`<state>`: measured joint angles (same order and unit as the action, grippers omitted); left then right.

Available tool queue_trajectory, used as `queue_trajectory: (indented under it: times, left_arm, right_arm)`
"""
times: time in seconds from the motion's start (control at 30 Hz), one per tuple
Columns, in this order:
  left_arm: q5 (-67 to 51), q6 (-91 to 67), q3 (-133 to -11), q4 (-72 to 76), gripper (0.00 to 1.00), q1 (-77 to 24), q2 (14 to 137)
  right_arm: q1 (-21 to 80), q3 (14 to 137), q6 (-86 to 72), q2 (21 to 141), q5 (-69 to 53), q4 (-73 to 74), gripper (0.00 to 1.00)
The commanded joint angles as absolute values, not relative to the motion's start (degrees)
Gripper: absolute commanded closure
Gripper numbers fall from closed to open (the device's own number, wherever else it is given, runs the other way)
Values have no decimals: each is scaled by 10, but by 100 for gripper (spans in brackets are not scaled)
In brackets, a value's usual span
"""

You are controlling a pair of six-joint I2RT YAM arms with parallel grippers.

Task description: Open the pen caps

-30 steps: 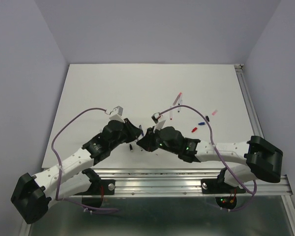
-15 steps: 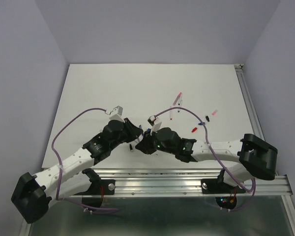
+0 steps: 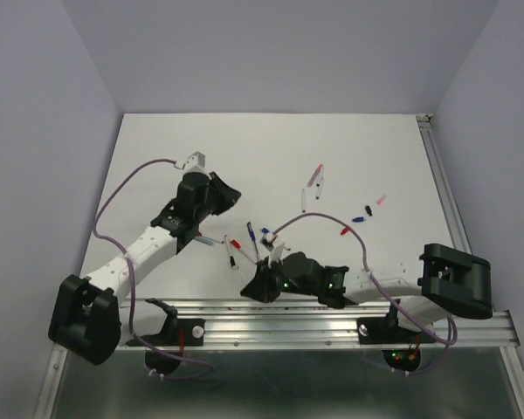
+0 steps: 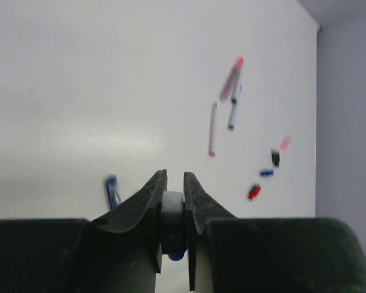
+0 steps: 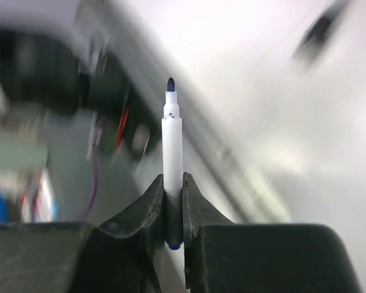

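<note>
Left wrist: left end effector (image 4: 172,183) pinches cap (image 4: 171,204); right end effector (image 5: 172,183) grips pen (image 5: 172,140).

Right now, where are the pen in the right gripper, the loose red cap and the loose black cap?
pen (image 5: 172,146), right wrist view, on the white barrel below the bare tip.
red cap (image 4: 254,192), left wrist view, on the cap's middle.
black cap (image 4: 275,158), left wrist view, on the cap's middle.

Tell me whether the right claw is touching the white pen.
Touching. In the right wrist view the right claw clamps the white pen from both sides, no gap.
</note>
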<state>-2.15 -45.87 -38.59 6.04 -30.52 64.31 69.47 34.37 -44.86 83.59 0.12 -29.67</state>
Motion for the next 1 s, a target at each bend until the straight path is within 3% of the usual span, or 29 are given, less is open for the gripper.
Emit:
queue_trajectory:
  times: [0.0,0.13,0.27,0.33,0.47,0.53,0.73,0.97]
  left_arm:
    - [-13,-421,-466,151,100,-224,700]
    - [-41,-413,-489,158,100,-215,729]
    - [-52,-404,-483,146,100,-214,735]
    - [-70,-398,-476,150,100,-215,738]
    - [-118,-376,-483,161,100,-249,778]
    - [-115,-364,-495,158,100,-271,798]
    - [-70,-323,-604,89,100,-363,918]
    - [-56,-300,-784,1,100,-388,1080]
  right_arm:
    - [789,278,-517,822,-87,-363,99]
    - [792,241,-529,795,-54,-382,99]
    - [792,250,-525,737,39,-299,99]
    - [781,262,-534,697,109,-188,99]
    - [667,281,-551,639,182,28,99]
    - [621,279,-553,613,207,68,99]
    - [555,288,-562,524,319,178,99]
    - [485,282,-558,533,351,207,99]
